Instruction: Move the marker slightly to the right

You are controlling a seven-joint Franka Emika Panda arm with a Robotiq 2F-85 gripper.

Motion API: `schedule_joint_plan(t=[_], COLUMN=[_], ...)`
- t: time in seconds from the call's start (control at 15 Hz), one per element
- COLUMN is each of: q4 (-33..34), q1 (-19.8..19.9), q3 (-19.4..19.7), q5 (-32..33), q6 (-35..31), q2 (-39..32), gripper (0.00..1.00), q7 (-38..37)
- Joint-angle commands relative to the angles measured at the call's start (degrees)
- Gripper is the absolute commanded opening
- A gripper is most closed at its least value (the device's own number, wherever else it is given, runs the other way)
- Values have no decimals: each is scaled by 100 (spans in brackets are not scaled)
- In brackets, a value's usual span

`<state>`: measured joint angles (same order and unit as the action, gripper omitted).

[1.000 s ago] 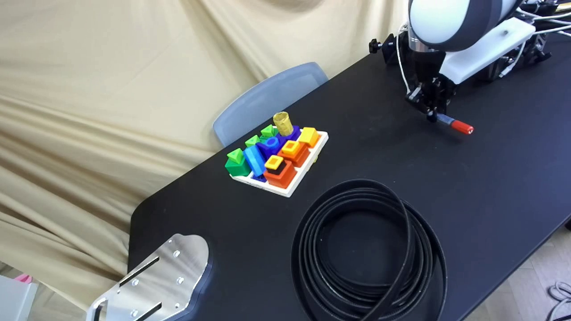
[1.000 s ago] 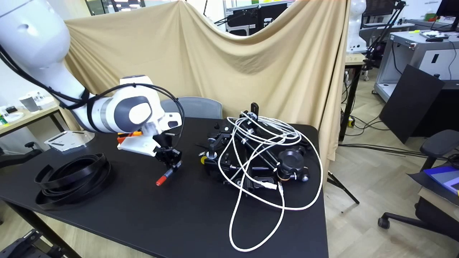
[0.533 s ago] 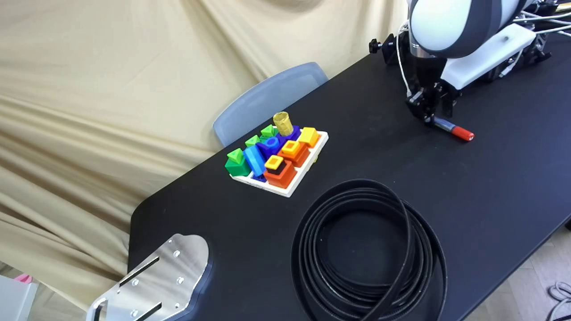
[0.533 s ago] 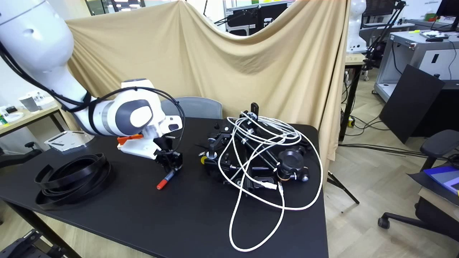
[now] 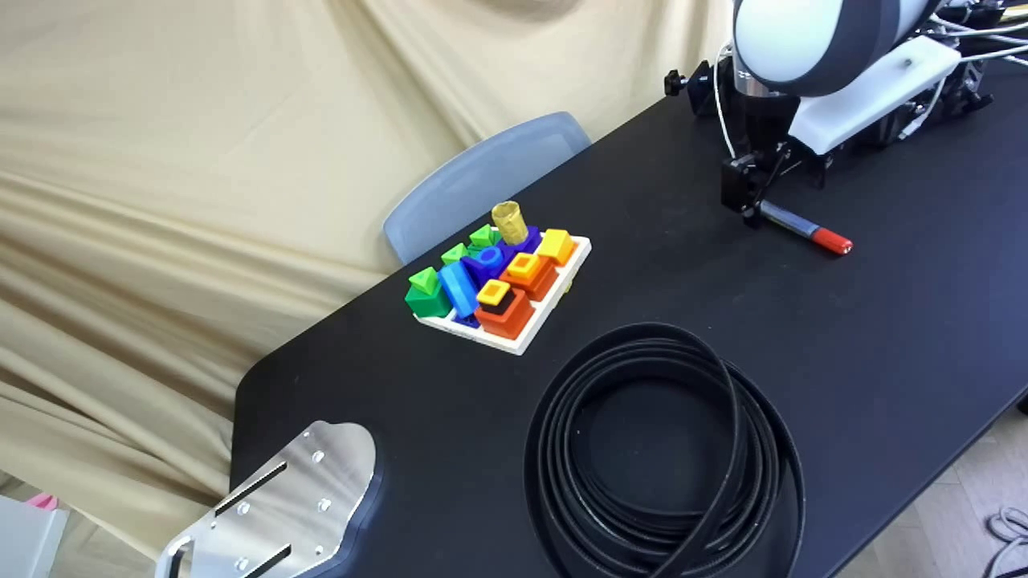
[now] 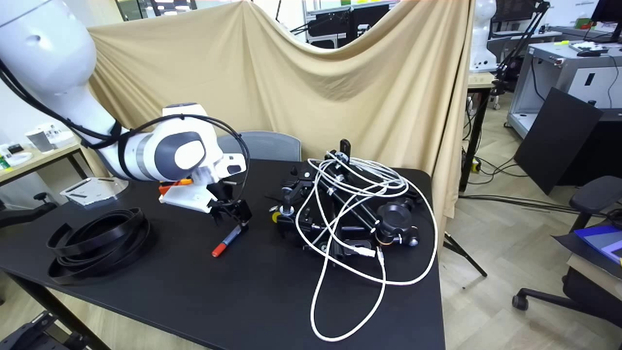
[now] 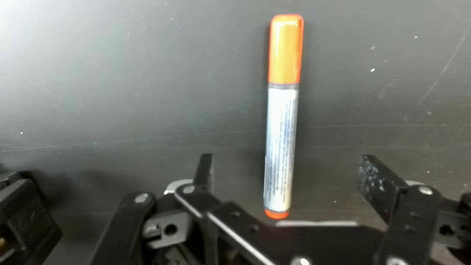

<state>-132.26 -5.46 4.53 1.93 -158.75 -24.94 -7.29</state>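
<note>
Red-capped marker [image 5: 803, 225]: lies flat on the table [image 6: 277, 296], well inside every edge. Long axis: crosswise, with the cap [image 7: 285, 49] towards the long edge opposite the chair [image 6: 273, 145] and the tail end [image 7: 276, 214] towards the chair-side edge. Jaws: released and spread, one on each side of the barrel [image 7: 280, 147]; the gripper [image 7: 287, 158] holds nothing. Expected handling: light, stiff and smooth, hardly fragile, liable to roll. Recommended hold: squarely across mid-barrel, clear of the cap, which may pull off under load.
</note>
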Motion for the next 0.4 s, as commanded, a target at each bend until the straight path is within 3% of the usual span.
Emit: schedule_joint_plan(t=[0.0, 0.33], q4=[-131, -135], q1=[-14, -61], q3=[-21, 47], q5=[23, 246], q6=[202, 471], q2=[367, 554], gripper=[100, 100], q7=[-151, -169])
